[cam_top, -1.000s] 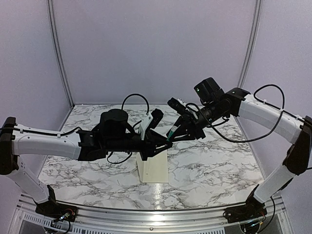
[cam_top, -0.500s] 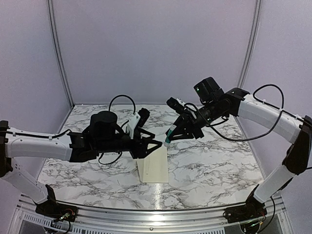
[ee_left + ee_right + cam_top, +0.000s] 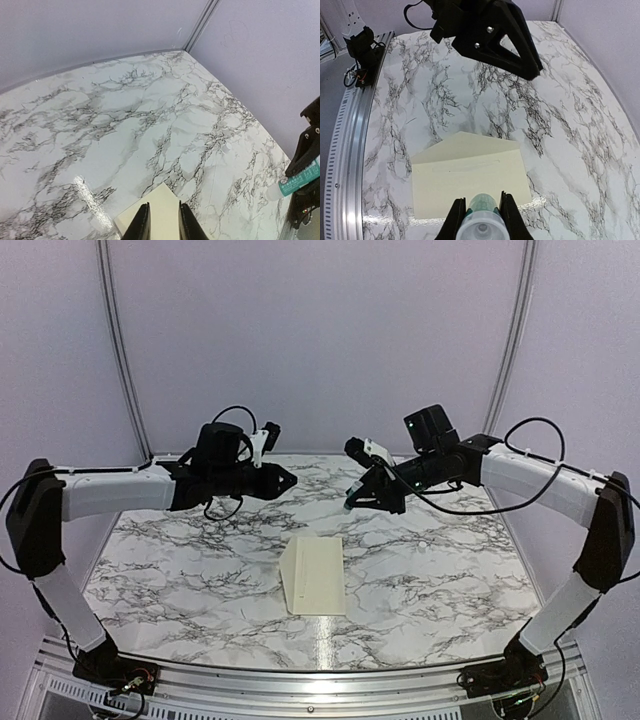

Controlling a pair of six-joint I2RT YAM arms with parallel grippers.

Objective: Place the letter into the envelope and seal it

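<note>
The cream envelope (image 3: 318, 578) lies flat on the marble table, its flap (image 3: 465, 145) folded out and open. No letter shows in any view. My right gripper (image 3: 356, 500) hangs high above the table's far side, shut on a white-and-green glue tube (image 3: 482, 220). In the right wrist view the gripper (image 3: 483, 200) looks down on the envelope (image 3: 470, 185). The same tube (image 3: 300, 177) appears at the right edge of the left wrist view. My left gripper (image 3: 292, 480) hovers at the back left, well apart from the tube. Its jaws (image 3: 163, 205) stand slightly apart and empty, with the envelope's corner (image 3: 156, 196) far below.
Pale lilac walls close in the table at the back and sides. A metal rail (image 3: 320, 680) runs along the near edge and shows again as the rail (image 3: 350, 150) in the right wrist view. My left arm's black wrist (image 3: 490, 30) fills the top of that view.
My left gripper has pulled back and down from beside the tube over the envelope to the back left. The right gripper has sunk a little with the tube.
</note>
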